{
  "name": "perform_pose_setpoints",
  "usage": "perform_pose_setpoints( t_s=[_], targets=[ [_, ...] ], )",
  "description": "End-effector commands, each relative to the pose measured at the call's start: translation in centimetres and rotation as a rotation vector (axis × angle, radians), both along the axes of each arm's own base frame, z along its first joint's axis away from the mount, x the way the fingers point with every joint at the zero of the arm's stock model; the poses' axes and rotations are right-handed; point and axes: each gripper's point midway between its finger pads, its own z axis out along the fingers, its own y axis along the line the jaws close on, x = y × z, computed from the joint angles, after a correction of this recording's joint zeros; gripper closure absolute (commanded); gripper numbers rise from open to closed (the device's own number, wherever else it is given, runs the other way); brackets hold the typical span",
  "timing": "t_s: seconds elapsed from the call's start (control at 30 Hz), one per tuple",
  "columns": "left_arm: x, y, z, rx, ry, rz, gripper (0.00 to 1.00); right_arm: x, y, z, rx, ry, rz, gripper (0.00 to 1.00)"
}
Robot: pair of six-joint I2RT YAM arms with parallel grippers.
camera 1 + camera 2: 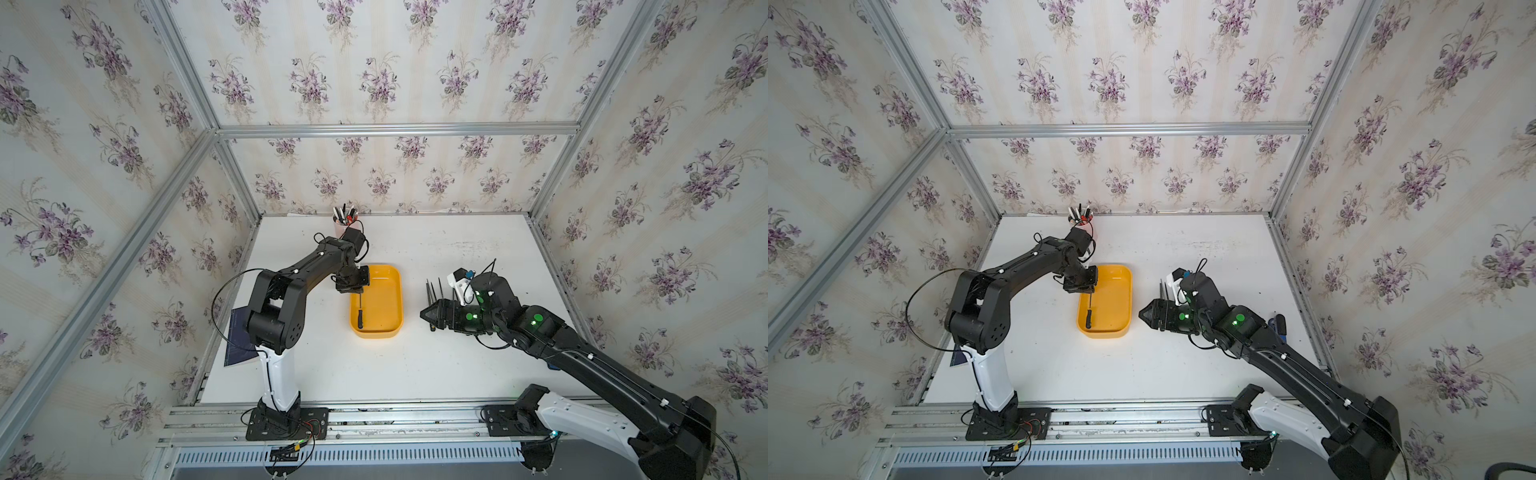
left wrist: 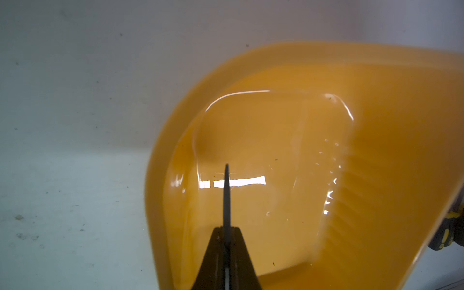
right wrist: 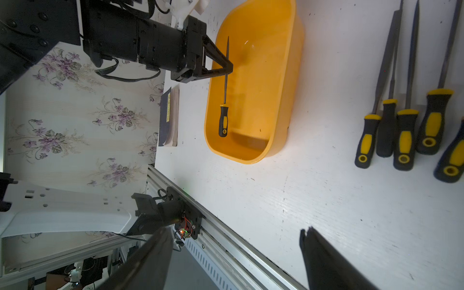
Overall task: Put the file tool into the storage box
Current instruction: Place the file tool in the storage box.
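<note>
At the left edge of the white table (image 1: 415,365) lies a dark booklet (image 1: 239,340), partly hidden by the left arm's base joints. At the far edge, behind that arm's wrist, stands a small pink pen cup (image 1: 341,227) holding several pens. The left arm reaches right and far over the table, and the left gripper (image 1: 360,291) sits over the left side of the storage box (image 1: 384,299). Its jaws are pressed together on the thin metal shaft of the file tool (image 3: 223,120). The file runs lengthwise inside the box's outline along its left wall, with the pointed tip toward the far end and the black-and-yellow handle toward the near end. Whether the handle touches the box floor cannot be told. The left wrist view shows the tip (image 2: 226,180) sticking out past the closed fingers above the glossy orange floor. The box itself rests flat on the table between the two arms. To its right, well apart from it, the spare files (image 3: 405,135) lie side by side, tips far and handles near; five handles show. The right gripper (image 1: 424,312) is above their near ends with its point toward the box, and its fingers (image 3: 324,253) stand wide apart with nothing between them.
</note>
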Motion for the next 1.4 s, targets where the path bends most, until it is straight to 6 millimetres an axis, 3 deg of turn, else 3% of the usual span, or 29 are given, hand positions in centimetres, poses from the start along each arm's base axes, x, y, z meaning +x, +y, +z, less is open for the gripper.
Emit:
perform_pose_setpoints(
  t_s=[0.0, 0.27, 0.53, 0.87, 1.17, 1.37],
  targets=[
    [0.0, 0.2, -0.6, 0.014, 0.001, 0.008, 1.00, 0.3, 0.1, 0.4, 0.006, -0.015, -0.005, 0.15],
    [-0.2, 0.4, -1.9, 0.026, 0.020, 0.009, 0.99, 0.5, 0.0, 0.0, -0.012, -0.020, -0.013, 0.15],
    [-0.5, 0.5, -2.7, 0.031, 0.030, 0.009, 0.86, 0.6, -0.3, -0.7, -0.030, -0.018, -0.024, 0.15],
    [0.1, 0.4, -2.0, 0.029, 0.006, 0.008, 0.68, 0.6, -0.5, -1.4, -0.037, -0.014, -0.035, 0.15],
    [1.2, -0.2, 1.4, -0.017, -0.055, 0.035, 0.54, 1.5, -1.7, -2.6, -0.109, 0.003, -0.111, 0.15],
    [2.0, -1.4, 6.1, -0.100, -0.124, 0.047, 0.51, 2.8, -6.0, -5.8, -0.307, 0.115, -0.285, 0.18]
  ],
)
